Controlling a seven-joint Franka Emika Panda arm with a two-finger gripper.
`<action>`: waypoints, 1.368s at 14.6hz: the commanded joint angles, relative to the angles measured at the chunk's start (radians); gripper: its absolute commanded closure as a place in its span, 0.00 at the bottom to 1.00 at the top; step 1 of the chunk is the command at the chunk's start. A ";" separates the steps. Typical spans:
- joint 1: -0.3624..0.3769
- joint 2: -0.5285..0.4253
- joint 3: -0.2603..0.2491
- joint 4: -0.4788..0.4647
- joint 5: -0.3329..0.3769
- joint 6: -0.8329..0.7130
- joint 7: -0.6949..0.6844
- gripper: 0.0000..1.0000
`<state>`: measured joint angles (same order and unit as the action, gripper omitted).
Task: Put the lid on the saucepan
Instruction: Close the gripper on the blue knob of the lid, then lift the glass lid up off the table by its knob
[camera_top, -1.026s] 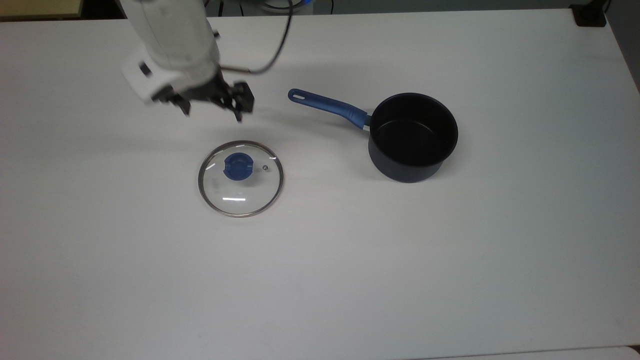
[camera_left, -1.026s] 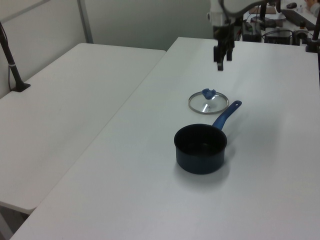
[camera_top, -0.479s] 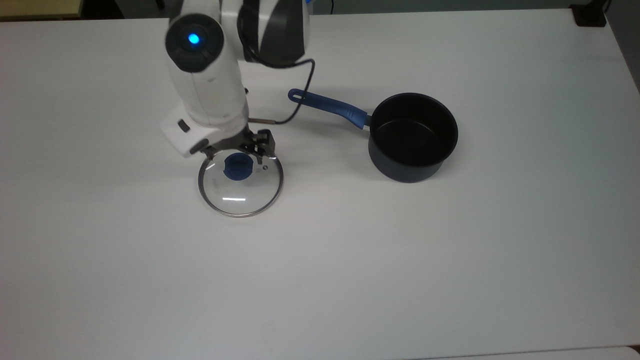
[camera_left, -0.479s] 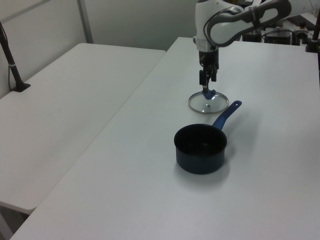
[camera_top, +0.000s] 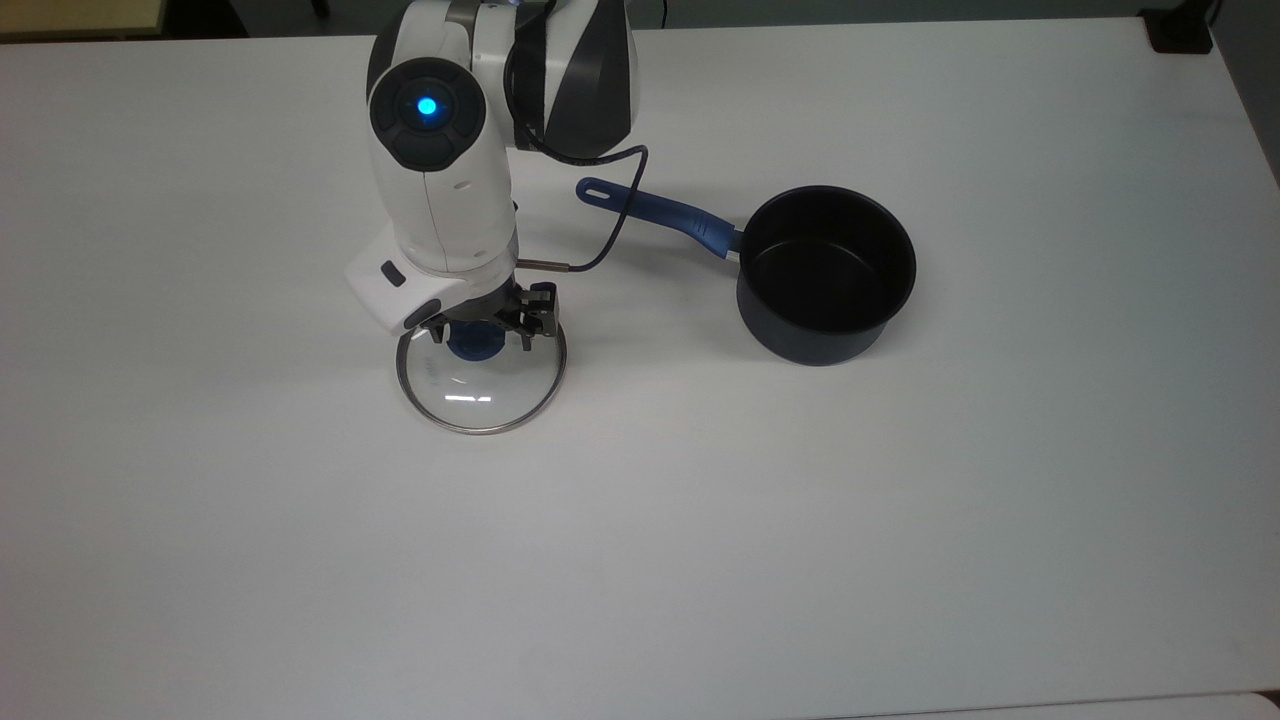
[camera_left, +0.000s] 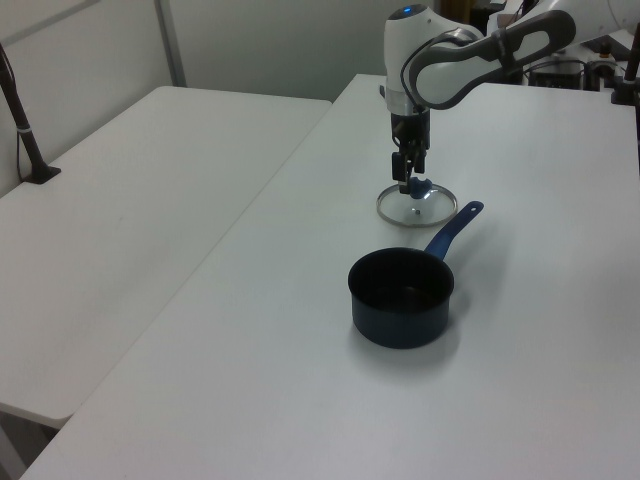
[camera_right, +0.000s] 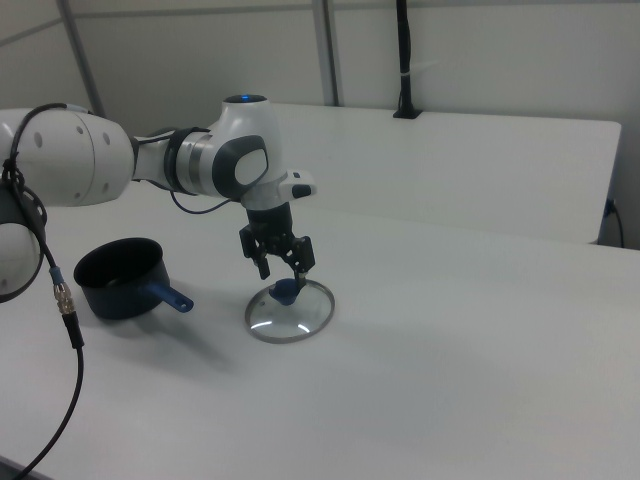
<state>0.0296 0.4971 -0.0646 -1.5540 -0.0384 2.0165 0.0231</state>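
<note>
Tool (camera_top: 484, 325) hangs spread open just above the knob (camera_right: 287, 292), fingers either side, placed so that closing would grip it. Underneath, the white counter (camera_top: 900, 520) carries everything. Well apart sits the empty pan (camera_top: 826, 272), mouth up to receive. Flat on the counter lies the lid (camera_top: 482, 380), knob upward.

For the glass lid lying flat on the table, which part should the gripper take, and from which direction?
Best bet is the blue knob at the centre of the lid, approached straight down from above. The lid lies flat, so its thin metal rim offers little to pinch, while the knob stands proud. The open gripper already sits over it.
</note>
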 joint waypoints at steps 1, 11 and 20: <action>0.004 0.005 -0.003 0.002 -0.040 0.016 -0.014 0.13; 0.004 0.015 -0.003 -0.034 -0.052 0.014 -0.095 0.29; -0.002 -0.008 -0.003 -0.024 -0.048 -0.016 -0.098 0.58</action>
<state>0.0275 0.5239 -0.0646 -1.5667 -0.0721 2.0165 -0.0590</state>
